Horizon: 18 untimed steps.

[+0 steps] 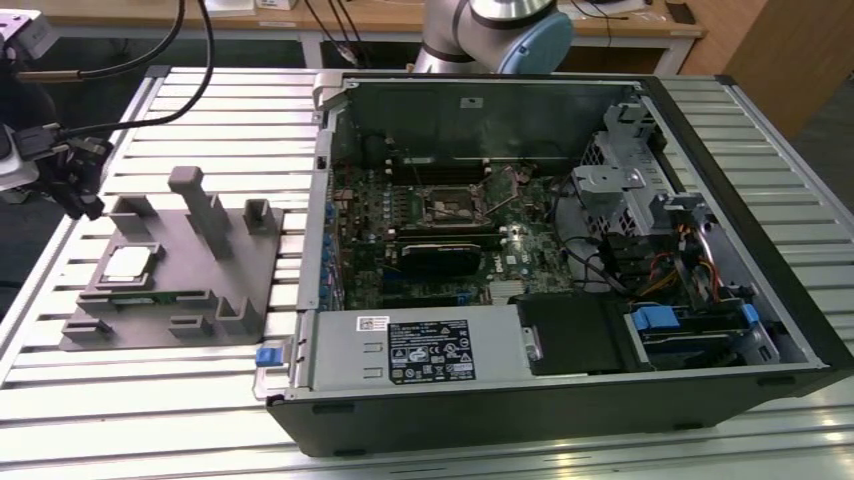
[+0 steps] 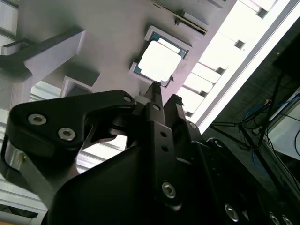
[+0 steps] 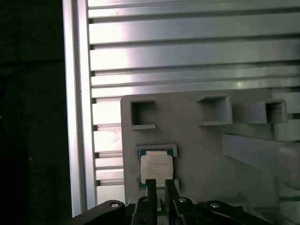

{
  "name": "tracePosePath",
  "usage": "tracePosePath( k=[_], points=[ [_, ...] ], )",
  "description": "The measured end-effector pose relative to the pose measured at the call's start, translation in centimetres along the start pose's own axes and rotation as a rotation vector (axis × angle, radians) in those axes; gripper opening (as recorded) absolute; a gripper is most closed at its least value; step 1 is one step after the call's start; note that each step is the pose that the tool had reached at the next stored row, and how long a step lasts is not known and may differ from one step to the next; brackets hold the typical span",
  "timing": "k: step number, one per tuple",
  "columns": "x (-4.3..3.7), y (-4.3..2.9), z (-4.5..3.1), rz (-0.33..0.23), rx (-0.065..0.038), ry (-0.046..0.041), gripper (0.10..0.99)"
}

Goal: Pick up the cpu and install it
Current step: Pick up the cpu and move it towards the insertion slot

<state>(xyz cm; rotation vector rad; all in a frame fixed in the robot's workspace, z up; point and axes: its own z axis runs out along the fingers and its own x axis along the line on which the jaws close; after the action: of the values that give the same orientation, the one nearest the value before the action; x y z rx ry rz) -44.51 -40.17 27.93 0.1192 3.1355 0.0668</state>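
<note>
A bench (image 1: 160, 400) of ribbed aluminium slats is catching bright glare along its rails, while a pale wooden desk (image 1: 360, 18) is standing behind it, a wooden panel (image 1: 787, 50) is rising at the exterior view's right, and dark floor (image 1: 27, 250) is showing beside the bench.

Robotics lab or workshop: ribbed aluminium-profile surface (image 1: 134, 420), open black desktop computer case (image 1: 561, 425) with bare green motherboard (image 1: 521, 250), grey plastic fixture with upright blocks (image 1: 200, 300), silver-blue robot arm base (image 1: 501, 30), wooden desks (image 1: 120, 12), black cables (image 1: 200, 85) behind.
</note>
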Motion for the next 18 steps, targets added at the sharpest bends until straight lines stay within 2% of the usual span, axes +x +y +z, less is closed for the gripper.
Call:
tracePosePath(
  k=[2, 3, 6, 7, 8, 9, 10, 18],
  points=[
    [-0.01, -0.04, 0.17, -0.004, 0.0, 0.0001, 0.29],
    [-0.02, -0.07, 0.26, -0.008, 0.0, 0.0003, 0.29],
    [-0.04, -0.16, 0.57, -0.023, 0.0, 0.001, 0.467],
    [-0.04, -0.18, 0.69, -0.027, 0.0, 0.0011, 0.467],
    [-0.04, -0.2, 0.82, -0.029, 0.0, 0.0012, 0.525],
    [-0.04, -0.21, 0.98, -0.031, 0.0, 0.0013, 0.525],
    [-0.04, -0.23, 1.14, -0.033, 0.0, 0.0014, 0.588],
    [-0.04, -0.29, 1.71, -0.042, 0.0, 0.0019, 0.588]
  ],
)
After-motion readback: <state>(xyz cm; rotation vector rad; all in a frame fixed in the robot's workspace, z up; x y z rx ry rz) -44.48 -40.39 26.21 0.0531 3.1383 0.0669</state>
